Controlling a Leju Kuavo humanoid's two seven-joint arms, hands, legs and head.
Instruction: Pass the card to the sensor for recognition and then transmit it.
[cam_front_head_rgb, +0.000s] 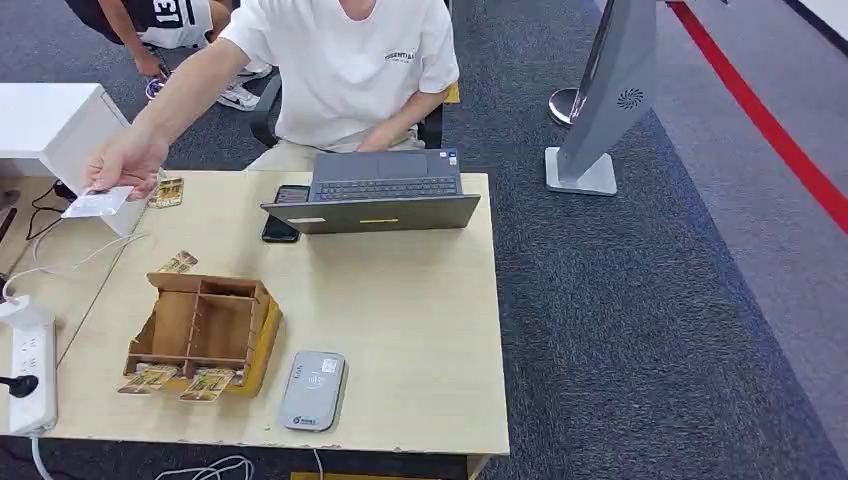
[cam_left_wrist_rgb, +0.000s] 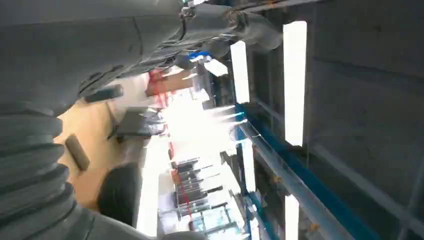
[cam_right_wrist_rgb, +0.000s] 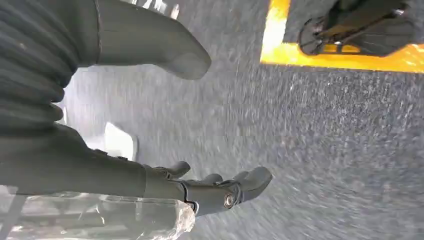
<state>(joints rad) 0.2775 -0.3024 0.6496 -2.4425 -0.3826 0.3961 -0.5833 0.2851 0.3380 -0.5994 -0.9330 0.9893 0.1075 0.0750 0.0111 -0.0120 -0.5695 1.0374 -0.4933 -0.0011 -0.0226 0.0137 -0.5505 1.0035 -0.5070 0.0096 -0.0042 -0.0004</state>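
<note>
A grey carpeted floor (cam_front_head_rgb: 640, 300) with a red stripe is surrounding the pale wooden surface (cam_front_head_rgb: 400, 310), where a person in a white shirt (cam_front_head_rgb: 345, 60) is sitting behind an open grey laptop (cam_front_head_rgb: 380, 195). The card (cam_front_head_rgb: 97, 203) is showing as a small white rectangle with faint print, and the person's hand (cam_front_head_rgb: 125, 160) is holding it by one edge above the far left corner of the surface, well apart from the card sensor (cam_front_head_rgb: 312, 390), a flat grey pad with rounded corners lying near the front edge. Just beside the sensor a wooden compartment box (cam_front_head_rgb: 205, 325) is standing, with patterned cards (cam_front_head_rgb: 180, 382) lying at its front. The print on the white card is too small to read.

In the right wrist view the right robot hand (cam_right_wrist_rgb: 200, 185) is hanging over the carpet, fingers apart and holding nothing. In the blurred left wrist view the left robot hand (cam_left_wrist_rgb: 125, 35) is cut off by the frame, so whether it is spread or curled cannot be told.
</note>
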